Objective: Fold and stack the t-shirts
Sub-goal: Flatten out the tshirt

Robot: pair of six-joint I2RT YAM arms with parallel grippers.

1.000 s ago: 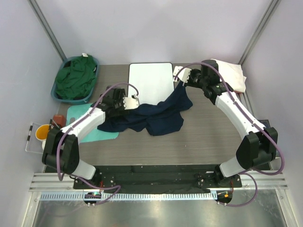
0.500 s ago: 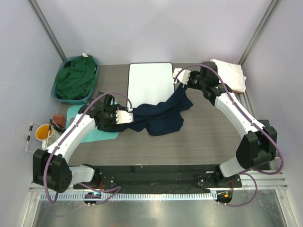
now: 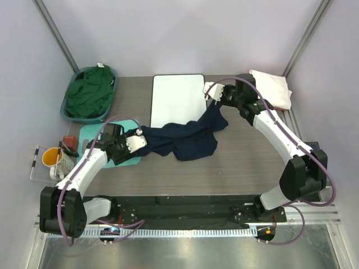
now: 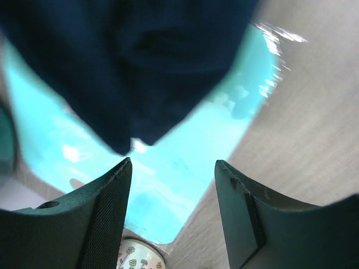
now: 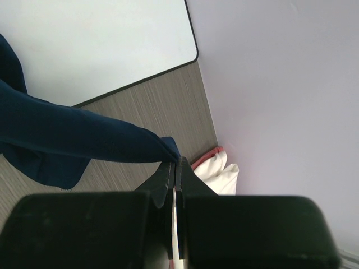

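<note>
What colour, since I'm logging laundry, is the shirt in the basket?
The shirt in the basket is dark green; top external view shows it best.

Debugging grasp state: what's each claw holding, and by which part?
Right claw is shut on the navy t-shirt, pinching a tip of its cloth edge. Left claw is open and holds nothing; the shirt's other end lies just ahead of it.

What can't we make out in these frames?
Left wrist view: dark navy blue cloth t-shirt blurred, too near the lens; unclear whether it touches the open jaws of the left gripper.
Right wrist view: salmon-pink cloth shirt mostly hidden by cream-white cloth shirt.
Top view: dark green cloth shirt bunched in blue plastic basket; folds hide its shape.
</note>
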